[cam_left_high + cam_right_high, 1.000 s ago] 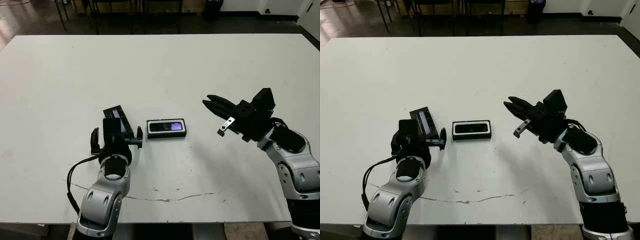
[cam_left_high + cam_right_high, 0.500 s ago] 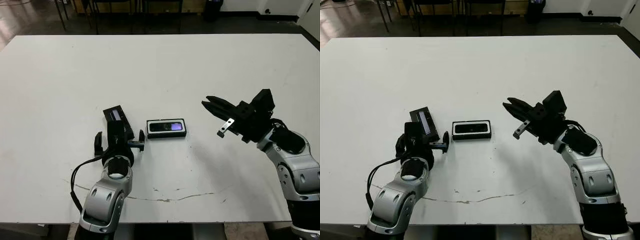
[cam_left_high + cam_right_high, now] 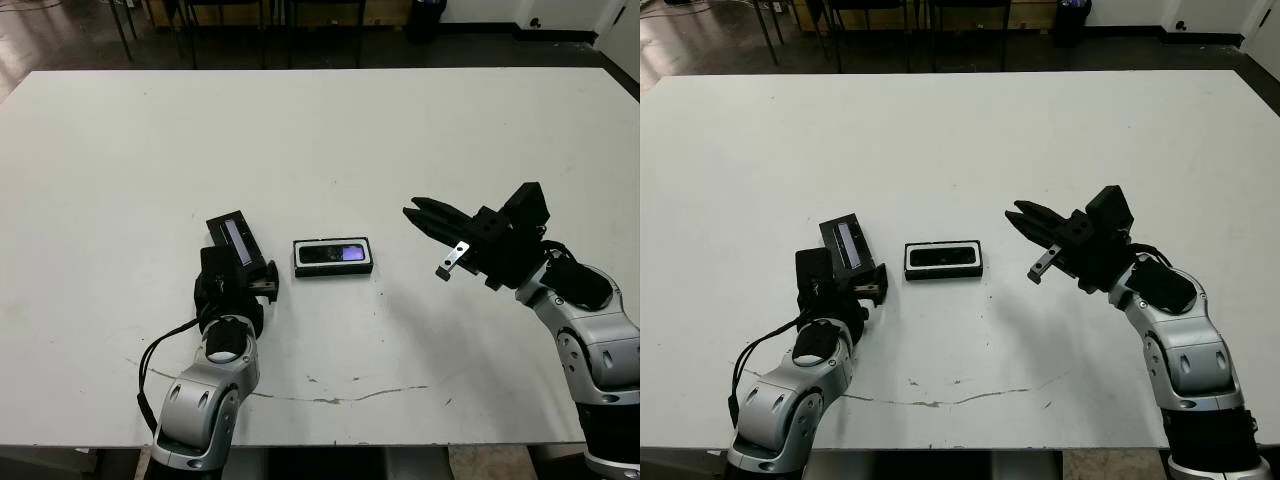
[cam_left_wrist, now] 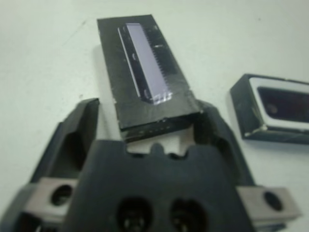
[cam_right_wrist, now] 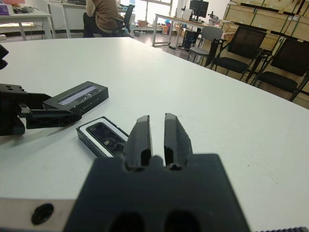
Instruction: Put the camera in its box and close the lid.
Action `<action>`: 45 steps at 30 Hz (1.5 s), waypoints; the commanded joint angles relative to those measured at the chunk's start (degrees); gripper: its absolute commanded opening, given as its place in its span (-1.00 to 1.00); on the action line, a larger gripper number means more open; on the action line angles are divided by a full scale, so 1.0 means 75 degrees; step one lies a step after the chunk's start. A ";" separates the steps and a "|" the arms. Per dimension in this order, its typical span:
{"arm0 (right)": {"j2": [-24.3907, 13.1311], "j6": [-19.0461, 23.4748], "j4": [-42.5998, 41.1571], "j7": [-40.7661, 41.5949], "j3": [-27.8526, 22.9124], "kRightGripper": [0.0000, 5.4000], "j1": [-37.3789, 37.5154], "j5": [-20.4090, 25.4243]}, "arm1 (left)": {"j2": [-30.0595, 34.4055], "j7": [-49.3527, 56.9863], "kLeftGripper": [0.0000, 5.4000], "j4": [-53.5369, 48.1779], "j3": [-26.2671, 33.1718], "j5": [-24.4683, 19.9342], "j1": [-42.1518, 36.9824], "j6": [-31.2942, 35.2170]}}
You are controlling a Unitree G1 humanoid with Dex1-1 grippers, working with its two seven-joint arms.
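Since approx. 1 s ago, left claw [image 4: 145, 125] has lowered at the near end of the flat black rectangular lid w/ glossy purple-grey window strip [image 3: 238, 240], fingers now spread either side of it, one touching the lid's corner, not yet clamped. Slim black bar camera w/ purplish patch [image 3: 331, 254] already sits inside the shallow black box w/ white lining [image 3: 333, 257] on the white worktop [image 3: 320, 130], just beside the lid. Right claw [image 5: 157, 137] hovers off to the box's right, fingers pressed nearly together, empty; judged remaining: grip lid, seat it on box.
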 commanded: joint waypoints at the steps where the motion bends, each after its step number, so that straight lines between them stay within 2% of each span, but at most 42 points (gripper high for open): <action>1: -0.0168 0.0022 0.0071 0.0088 0.0048 -1.00 0.0157 -0.0009 | -0.1149 0.0137 -0.02 0.0238 0.0144 -0.0373 0.0346 -0.0093; 7: -0.0229 0.0173 -0.0017 0.0041 0.0083 -1.00 0.0204 -0.0060 | -0.1031 0.0375 -0.52 0.0326 0.0002 -0.0544 0.0355 -0.0275; 10: -0.0253 0.0156 -0.0030 0.0042 0.0098 -1.00 0.0221 -0.0068 | -0.0990 0.0507 -0.67 0.0335 -0.0036 -0.0568 0.0347 -0.0346; 15: -0.0247 0.0125 0.0034 0.0095 0.0114 -1.00 0.0227 0.0038 | -0.0457 0.0471 -0.72 0.0450 -0.0260 -0.0196 0.0342 -0.0660; 21: -0.0252 0.0118 0.0039 0.0087 0.0114 -1.00 0.0266 0.0073 | 0.0255 -0.0161 -0.72 0.0504 0.0121 0.0135 0.0448 -0.1259; 28: -0.0264 0.0132 0.0084 0.0107 0.0084 -1.00 0.0269 0.0136 | 0.1903 -0.1883 -0.72 0.0413 0.0835 0.0619 0.0409 -0.2584; 32: -0.0319 0.0219 0.0048 0.0087 0.0070 -1.00 0.0274 0.0173 | 0.2593 -0.2919 -0.72 0.0574 0.1328 0.0481 0.0157 -0.3213; 35: -0.0388 0.0195 0.0004 0.0063 0.0051 -1.00 0.0289 0.0111 | 0.3442 -0.4108 -0.73 0.0971 0.1522 0.0435 -0.0254 -0.3780; 40: -0.0481 0.0251 0.0046 0.0081 -0.0042 -1.00 0.0279 0.0183 | 0.4651 -0.6432 -0.73 0.2093 0.1693 -0.0192 -0.1346 -0.4168; 42: -0.0517 0.0341 0.0043 0.0064 -0.0093 -1.00 0.0271 0.0203 | 0.5040 -0.7560 -0.73 0.2796 0.1598 -0.0481 -0.1977 -0.4252; 45: -0.0547 0.0457 0.0063 0.0071 -0.0189 -1.00 0.0256 0.0250 | 0.5480 -0.8927 -0.77 0.3519 0.1256 -0.0557 -0.2778 -0.4214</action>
